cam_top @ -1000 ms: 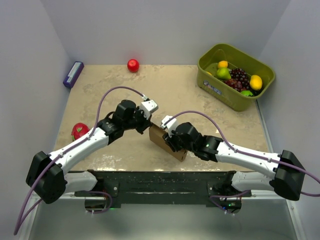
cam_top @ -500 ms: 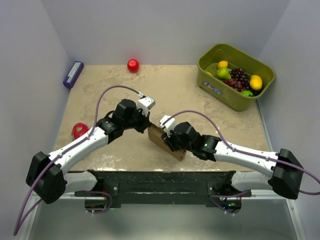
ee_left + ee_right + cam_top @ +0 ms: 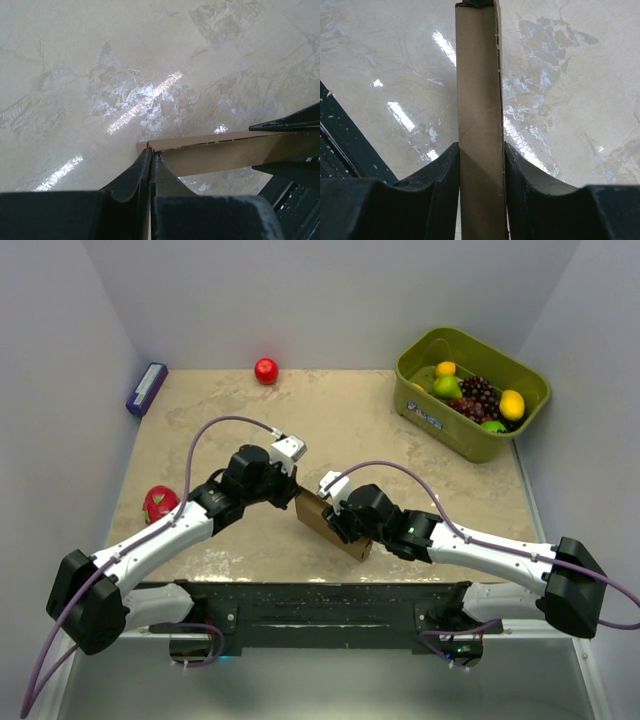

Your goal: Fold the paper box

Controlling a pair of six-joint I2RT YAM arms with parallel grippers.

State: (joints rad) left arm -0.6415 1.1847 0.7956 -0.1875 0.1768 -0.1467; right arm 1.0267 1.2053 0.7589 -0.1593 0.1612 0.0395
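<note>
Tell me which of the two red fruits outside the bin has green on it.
The red fruit at the left edge: it shows green patches, while the red fruit by the back wall is plain red.

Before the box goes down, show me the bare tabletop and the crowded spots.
Bare: the far centre between the red apple and the green bin; also the strip between bin and right arm. Crowded: near centre, around the held paper box.
</note>
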